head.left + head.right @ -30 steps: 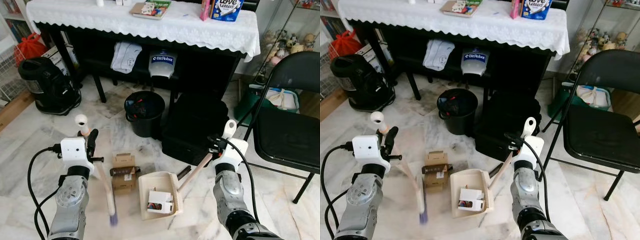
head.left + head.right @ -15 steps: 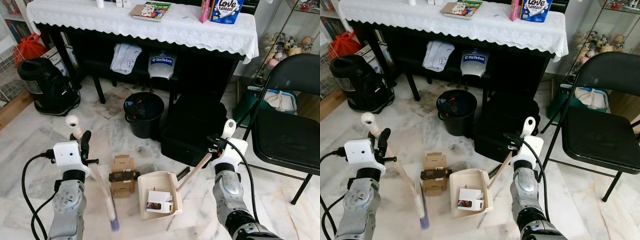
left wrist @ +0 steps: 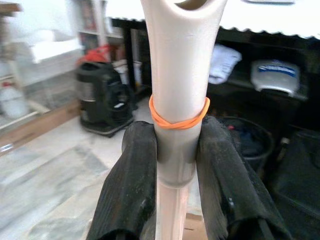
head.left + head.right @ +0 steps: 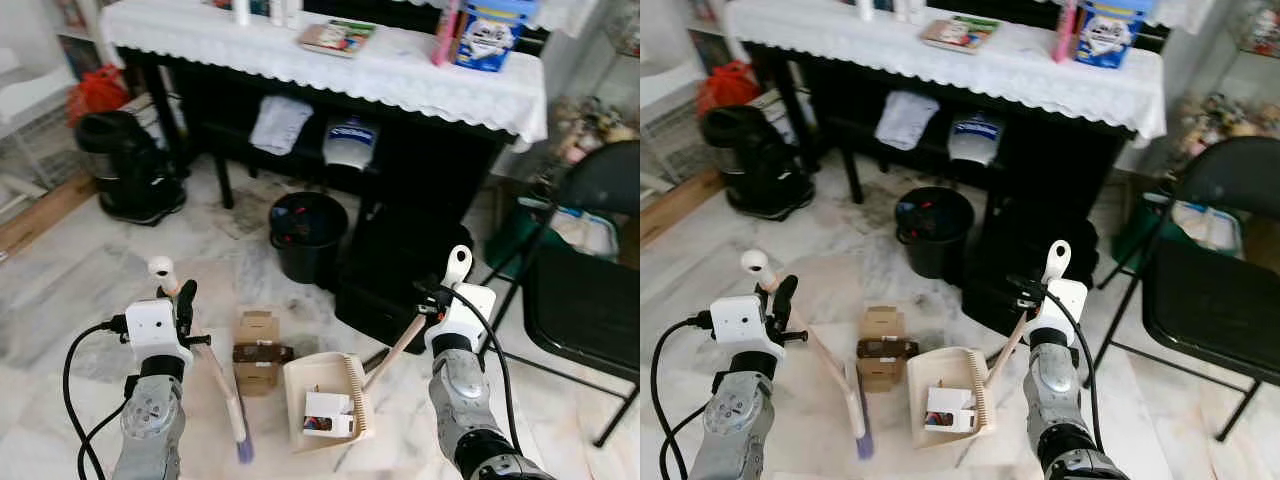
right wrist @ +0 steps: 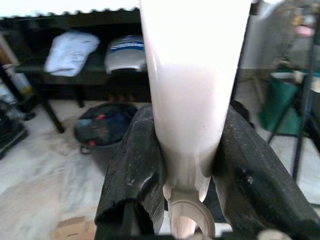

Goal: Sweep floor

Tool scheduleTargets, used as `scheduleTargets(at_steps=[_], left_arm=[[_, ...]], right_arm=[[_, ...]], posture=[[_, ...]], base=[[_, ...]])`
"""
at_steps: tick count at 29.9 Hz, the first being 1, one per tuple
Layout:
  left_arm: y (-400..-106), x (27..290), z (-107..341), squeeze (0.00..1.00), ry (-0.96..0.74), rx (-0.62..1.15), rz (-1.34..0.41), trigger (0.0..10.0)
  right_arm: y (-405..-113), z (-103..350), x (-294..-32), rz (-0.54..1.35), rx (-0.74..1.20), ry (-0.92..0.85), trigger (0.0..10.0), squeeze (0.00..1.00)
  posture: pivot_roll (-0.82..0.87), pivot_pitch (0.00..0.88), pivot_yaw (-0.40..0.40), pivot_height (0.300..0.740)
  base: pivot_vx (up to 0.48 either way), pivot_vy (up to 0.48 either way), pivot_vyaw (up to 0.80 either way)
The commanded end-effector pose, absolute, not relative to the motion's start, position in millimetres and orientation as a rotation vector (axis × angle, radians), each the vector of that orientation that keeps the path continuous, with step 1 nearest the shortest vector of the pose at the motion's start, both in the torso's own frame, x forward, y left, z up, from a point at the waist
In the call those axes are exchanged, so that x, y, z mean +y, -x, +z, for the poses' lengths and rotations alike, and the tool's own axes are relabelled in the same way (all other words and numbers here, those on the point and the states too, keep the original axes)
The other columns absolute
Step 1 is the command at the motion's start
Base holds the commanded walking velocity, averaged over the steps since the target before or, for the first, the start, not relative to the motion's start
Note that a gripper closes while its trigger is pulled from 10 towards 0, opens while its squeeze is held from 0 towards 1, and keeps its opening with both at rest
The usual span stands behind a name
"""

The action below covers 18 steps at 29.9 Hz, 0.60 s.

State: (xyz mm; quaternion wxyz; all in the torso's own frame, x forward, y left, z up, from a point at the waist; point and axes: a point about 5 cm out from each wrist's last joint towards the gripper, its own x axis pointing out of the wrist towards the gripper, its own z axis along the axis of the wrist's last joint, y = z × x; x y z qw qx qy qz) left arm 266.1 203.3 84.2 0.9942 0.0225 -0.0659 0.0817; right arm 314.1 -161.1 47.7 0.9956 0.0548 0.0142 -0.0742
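My left gripper (image 4: 181,300) is shut on the upper part of a cream broom handle (image 3: 178,75) with an orange rubber band around it. The broom (image 4: 221,378) slants down to its purple bristle tip (image 4: 244,452) on the marble floor, beside a small cardboard box (image 4: 258,340). My right gripper (image 4: 437,296) is shut on the long handle (image 5: 192,75) of a cream dustpan (image 4: 312,382). The dustpan lies on the floor right of the cardboard box, with a small white box (image 4: 326,412) inside it.
A black bin (image 4: 307,234) and a black case (image 4: 402,272) stand just beyond the dustpan, under a table with a white cloth (image 4: 330,62). A black folding chair (image 4: 590,305) is at the right. A black vacuum cleaner (image 4: 125,165) stands at the back left.
The whole picture has shifted and blurred a little, so the camera moved. Both grippers keep their hold. Broom and dustpan lie about where they were beside the cardboard box.
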Motion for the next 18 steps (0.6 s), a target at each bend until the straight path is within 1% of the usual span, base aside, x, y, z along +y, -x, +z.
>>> scheduleTargets(at_steps=[1,9,13,18], left_arm=[[-264.6,204.2,87.2,0.00,-0.051,-0.165,0.165,10.0],[-266.3,201.8,84.2,0.00,-0.054,-0.157,0.150,10.0],[-267.6,199.5,81.3,0.00,-0.111,-0.132,0.137,10.0],[-268.7,199.8,82.4,0.00,-0.096,-0.141,0.142,10.0]], right_arm=[[-318.9,61.8,-159.8,-0.141,-0.055,-0.106,10.0,0.00],[-319.3,63.0,-161.8,-0.144,-0.060,-0.102,10.0,0.00],[-319.3,63.0,-162.0,-0.145,-0.059,-0.099,10.0,0.00],[-320.5,64.3,-159.7,-0.138,-0.059,-0.102,10.0,0.00]], posture=[[0.11,0.000,-0.040,0.740],[0.10,0.000,-0.035,0.740],[0.10,0.000,-0.036,0.740],[0.10,0.013,-0.033,0.740]], base=[[0.000,0.000,0.71],[0.000,0.000,0.74],[0.000,0.000,0.80],[0.000,0.000,0.80]])
